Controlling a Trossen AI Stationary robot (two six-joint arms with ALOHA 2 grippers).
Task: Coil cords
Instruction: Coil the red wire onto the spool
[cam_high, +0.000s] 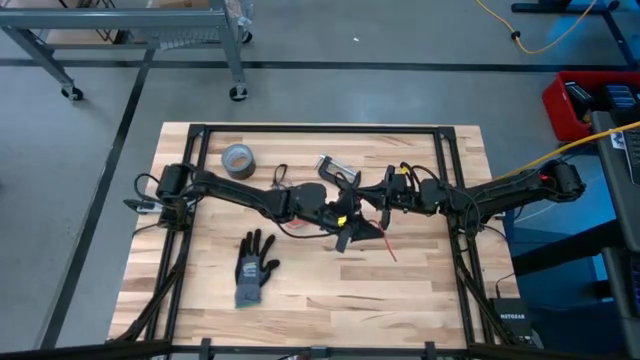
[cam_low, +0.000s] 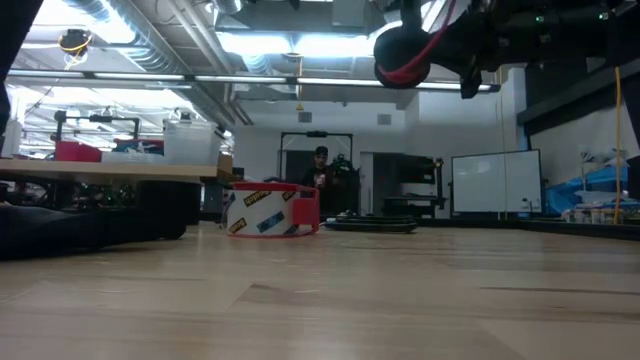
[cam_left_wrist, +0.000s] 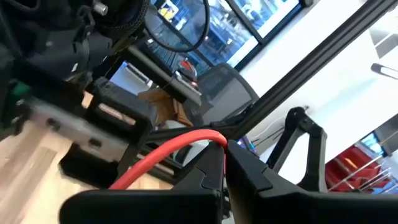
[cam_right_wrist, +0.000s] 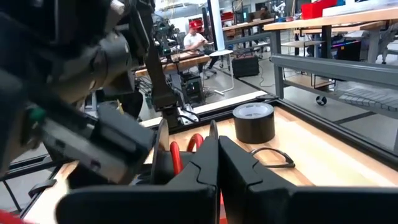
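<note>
High view: both grippers (left (cam_high: 347, 232), right (cam_high: 385, 197)) pinch the red cord (cam_high: 386, 242), trailing diagonally.

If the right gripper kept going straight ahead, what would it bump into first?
Probably the left arm, right in front of the shut right gripper. The tape roll sits farther off to one side; depth is hard to judge.

Overhead straight down on whole table (cam_high: 300, 290); low level across tabletop; wrist views close behind fingers; tape roll (cam_high: 237, 158) shared overhead and right-wrist.
</note>
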